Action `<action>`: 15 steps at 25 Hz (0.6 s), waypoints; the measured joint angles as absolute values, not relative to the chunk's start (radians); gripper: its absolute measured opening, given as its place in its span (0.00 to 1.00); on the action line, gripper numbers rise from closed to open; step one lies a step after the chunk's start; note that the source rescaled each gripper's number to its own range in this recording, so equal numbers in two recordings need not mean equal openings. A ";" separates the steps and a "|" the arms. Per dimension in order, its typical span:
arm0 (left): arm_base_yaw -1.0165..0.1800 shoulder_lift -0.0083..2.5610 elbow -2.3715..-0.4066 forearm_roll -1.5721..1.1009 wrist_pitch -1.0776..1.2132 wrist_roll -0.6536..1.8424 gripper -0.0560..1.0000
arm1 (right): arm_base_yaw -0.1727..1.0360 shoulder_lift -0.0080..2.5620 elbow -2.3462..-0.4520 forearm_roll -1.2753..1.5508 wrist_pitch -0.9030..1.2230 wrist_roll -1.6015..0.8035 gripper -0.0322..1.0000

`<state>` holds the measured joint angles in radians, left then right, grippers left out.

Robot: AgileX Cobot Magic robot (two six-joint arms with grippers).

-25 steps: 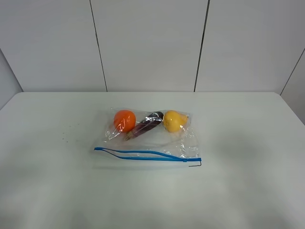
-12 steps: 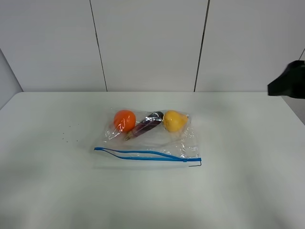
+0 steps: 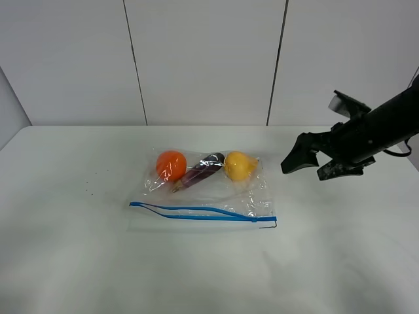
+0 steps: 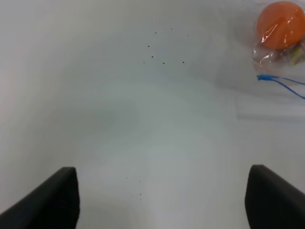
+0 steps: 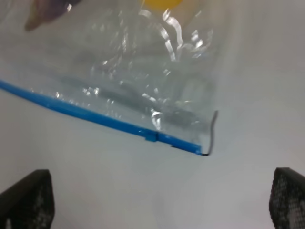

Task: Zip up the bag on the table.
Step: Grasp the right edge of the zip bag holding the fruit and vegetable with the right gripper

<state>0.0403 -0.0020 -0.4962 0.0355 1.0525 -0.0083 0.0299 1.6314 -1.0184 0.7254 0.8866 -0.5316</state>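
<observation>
Your bag (image 3: 206,190) is clear, crinkly plastic lying flat mid-way across the matte white table (image 3: 78,261), with a round orange fruit (image 3: 171,165), a purple eggplant (image 3: 203,170) and a yellow pear (image 3: 240,165) along its far side. Its blue zipper strip (image 3: 196,212) lines the near edge, the tracks parted at the left and meeting toward the right. Your right gripper (image 3: 306,170) hangs well off the bag's right side, spread wide; your left gripper (image 4: 162,200), also wide, is over table left of it.

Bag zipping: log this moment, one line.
bag: partly unzipped | right end effector: open, off bag | left end effector: open, off bag
</observation>
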 joint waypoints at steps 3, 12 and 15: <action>0.040 -0.002 -0.496 0.036 1.053 -0.008 1.00 | 0.004 1.720 -1.018 0.823 0.908 -0.639 1.00; 0.040 -0.002 -0.496 0.036 1.053 -0.008 1.00 | -0.080 1.956 -1.022 1.074 1.010 -0.890 1.00; 0.040 -0.002 -0.496 0.036 1.053 -0.008 1.00 | -0.075 2.020 -1.031 1.117 1.023 -0.951 1.00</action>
<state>0.0403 -0.0020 -0.4962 0.0355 1.0525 -0.0083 -0.0752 2.0203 -1.0313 1.1168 1.0230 -0.9509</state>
